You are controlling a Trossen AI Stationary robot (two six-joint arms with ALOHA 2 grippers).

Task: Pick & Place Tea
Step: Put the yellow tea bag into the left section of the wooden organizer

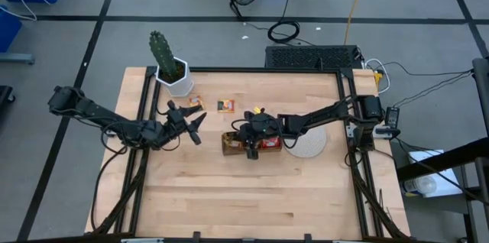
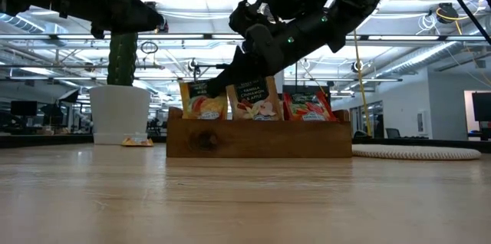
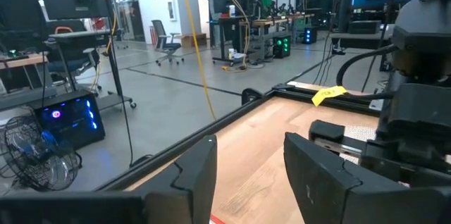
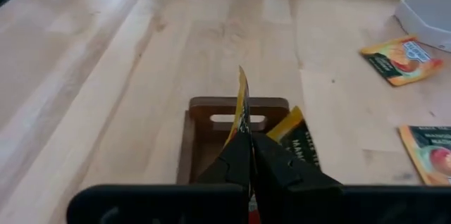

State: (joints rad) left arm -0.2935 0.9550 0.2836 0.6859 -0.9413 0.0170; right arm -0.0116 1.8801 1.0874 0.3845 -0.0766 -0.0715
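On the wooden counter (image 1: 229, 189), the right claw (image 4: 248, 155) hangs over the brown wooden tray (image 1: 231, 144) just left of centre, its fingers pressed together on a yellow-orange tea sachet (image 4: 241, 108) that stands on edge above the tray's end compartment, with a second yellow sachet (image 4: 294, 138) leaning in the tray just beside it. From counter level the tray (image 2: 259, 140) shows three groups of sachets standing upright: yellow-orange (image 2: 202, 103), tan (image 2: 258, 100) and red (image 2: 308, 107), with the right arm reaching down onto them from above. At about three o'clock of the tray lies the round whitish woven disc (image 1: 309, 145), partly under the right arm. Two loose sachets lie flat on the counter toward eleven and ten o'clock of the tray: one (image 1: 225, 105) near the middle of the far edge, another (image 1: 195, 102) just beside the white pot (image 1: 175, 79) holding a cactus (image 1: 161, 51). The left claw (image 1: 195, 124) hovers at about nine o'clock of the tray, near it but apart, its fingers (image 3: 201, 175) parted partway with nothing between them.
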